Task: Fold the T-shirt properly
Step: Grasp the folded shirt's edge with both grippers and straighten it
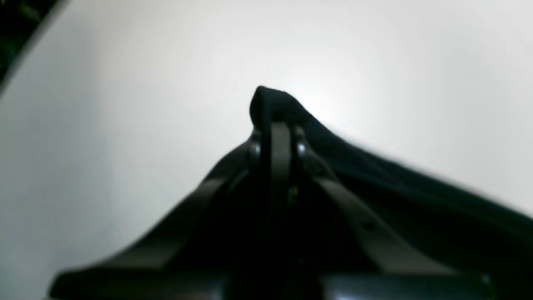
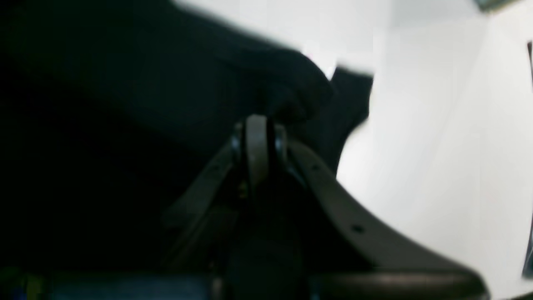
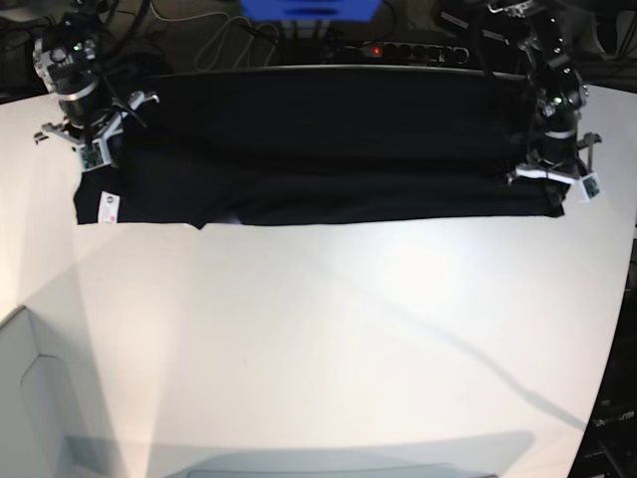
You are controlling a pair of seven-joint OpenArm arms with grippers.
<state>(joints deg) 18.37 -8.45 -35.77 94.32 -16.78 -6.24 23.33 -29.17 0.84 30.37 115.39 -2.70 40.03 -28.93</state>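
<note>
Black T-shirt (image 3: 318, 149) lies spread across far tabletop (image 3: 318, 339); white label (image 3: 107, 207) shows near its corner.

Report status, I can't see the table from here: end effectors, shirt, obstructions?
Left end effector and right end effector both shut on the black cloth T-shirt. Shirt stretched across white table's far edge. Nothing in the way.

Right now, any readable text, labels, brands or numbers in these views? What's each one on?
No text can be read.
White label on the black T-shirt: dark marks, too small to read.
Tags on both end effectors in the base view: too small to read.
Wrist views: no text.
</note>
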